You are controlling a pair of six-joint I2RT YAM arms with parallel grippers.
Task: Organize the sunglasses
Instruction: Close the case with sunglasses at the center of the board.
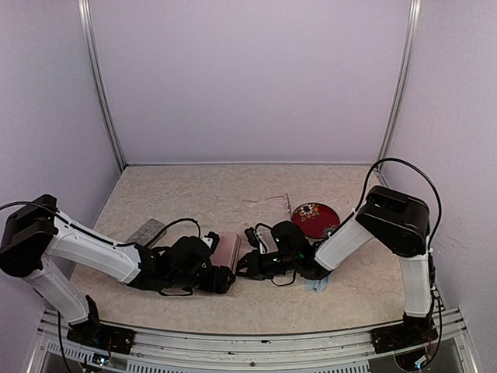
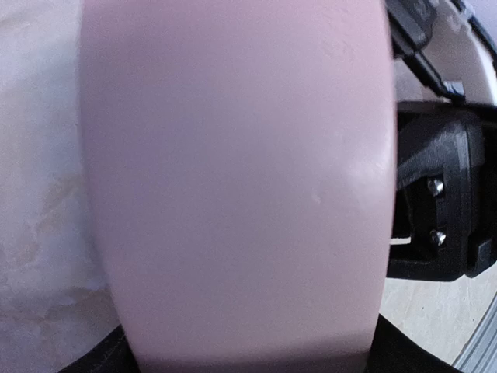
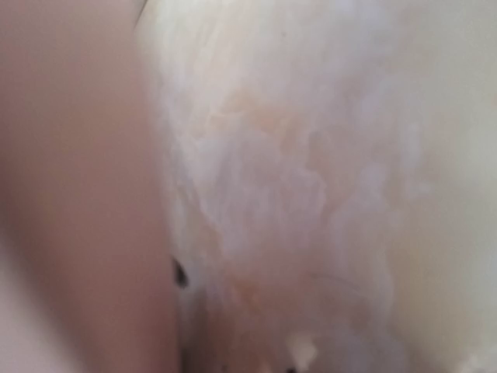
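On a pale marbled table (image 1: 194, 194), seen from above, two white robot arms reach inward from the near edge and meet near the middle. The left gripper (image 1: 223, 276) sits at the near end of an oblong pink case (image 1: 227, 250). In its wrist view the case fills nearly the whole picture and hides the fingers, but this gripper is released, not clenched on the case. The right gripper (image 1: 248, 263) is just beside the case on its right. Its wrist view is a blur of pink and marble with no fingers showing, so its state cannot be told. The pale sunglasses (image 1: 273, 200) lie on the table farther from the arm bases, beyond the right gripper and a little to its right, showing only as thin lines. They sit between the far end of the pink case and a red round item (image 1: 314, 220) with a flower pattern. Their slim arms seem to run roughly left to right across the table. The right arm looks the nearer one, so a reach forward and away from the bases would likely fall to it. A red-pink pair cannot be picked out. A grey case (image 1: 147, 231) lies to the left, and a blue cloth (image 1: 317, 286) lies under the right arm.
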